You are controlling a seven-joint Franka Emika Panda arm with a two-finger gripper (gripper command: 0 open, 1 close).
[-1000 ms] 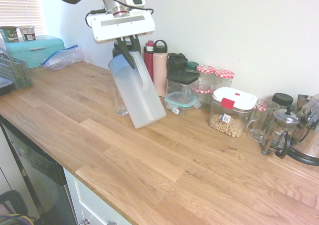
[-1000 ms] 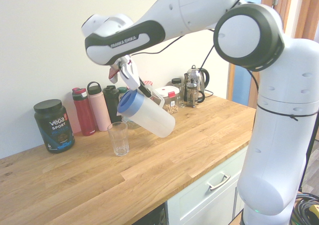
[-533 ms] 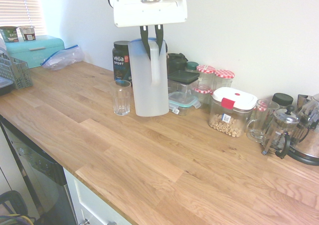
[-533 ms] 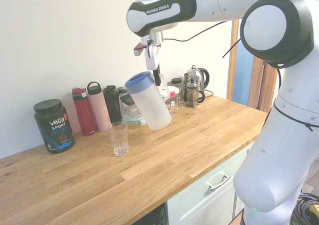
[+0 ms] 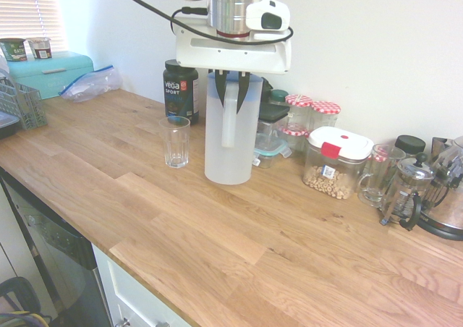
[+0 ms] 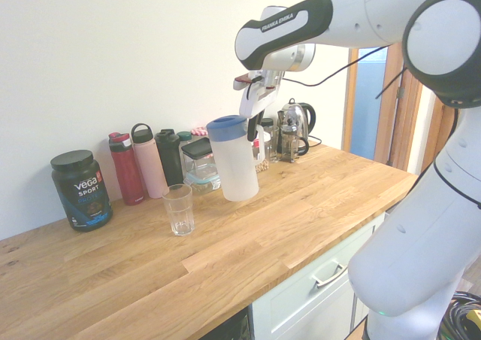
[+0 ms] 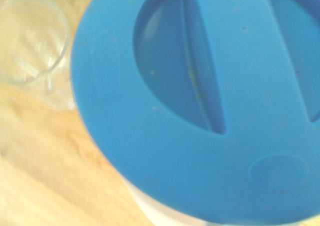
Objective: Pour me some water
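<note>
With the gripper [image 5: 233,75] clenched on the handle [image 5: 229,124], the pitcher [image 5: 217,150] stands near mid-frame, right of the glass [image 5: 176,143] (seemingly empty), which a careless sideways swing might topple.

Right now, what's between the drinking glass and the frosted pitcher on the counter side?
Just bare wooden countertop lies between the drinking glass and the frosted pitcher, as the first exterior view shows.
</note>
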